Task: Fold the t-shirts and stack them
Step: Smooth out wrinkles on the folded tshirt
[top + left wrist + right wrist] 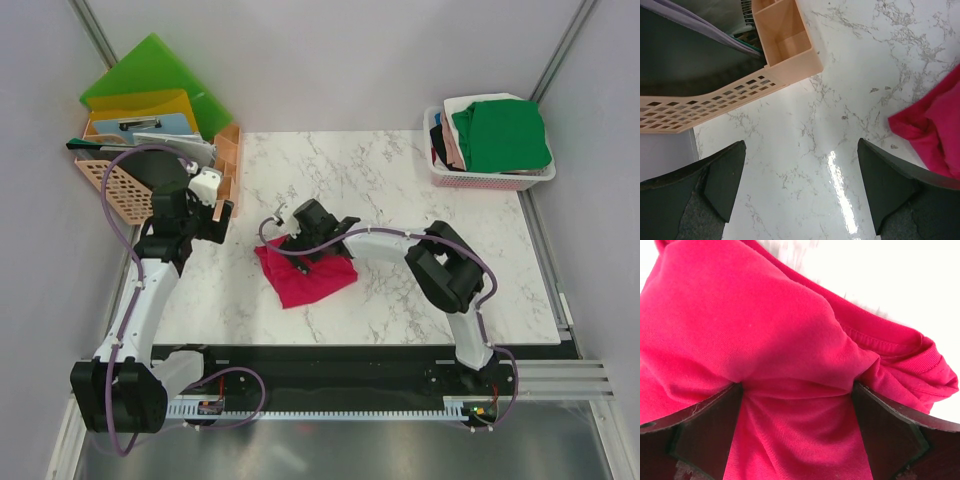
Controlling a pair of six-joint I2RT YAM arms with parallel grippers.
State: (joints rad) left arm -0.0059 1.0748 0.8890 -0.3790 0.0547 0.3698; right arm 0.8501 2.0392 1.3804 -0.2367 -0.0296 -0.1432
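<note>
A crumpled crimson-pink t-shirt [312, 284] lies left of centre on the marble table [400, 180]. My right gripper [303, 258] is pressed down into its top edge. In the right wrist view this gripper [797, 405] stands open, its fingers wide apart with a bulge of the shirt [765, 325] between them. My left gripper [222, 210] is open over bare marble at the table's left side. The left wrist view has nothing between the fingers of this gripper [800, 165], and a corner of the shirt [935, 125] lies off to the right. Other t-shirts, a green one [500, 135] topmost, fill a basket.
The pink basket [490, 181] stands at the back right corner. A peach organiser [228, 160] and a peach mesh tray [110, 185] sit at the back left with a green folder [150, 70] and a yellow folder [140, 104]. The organiser [785, 45] is close ahead of my left fingers.
</note>
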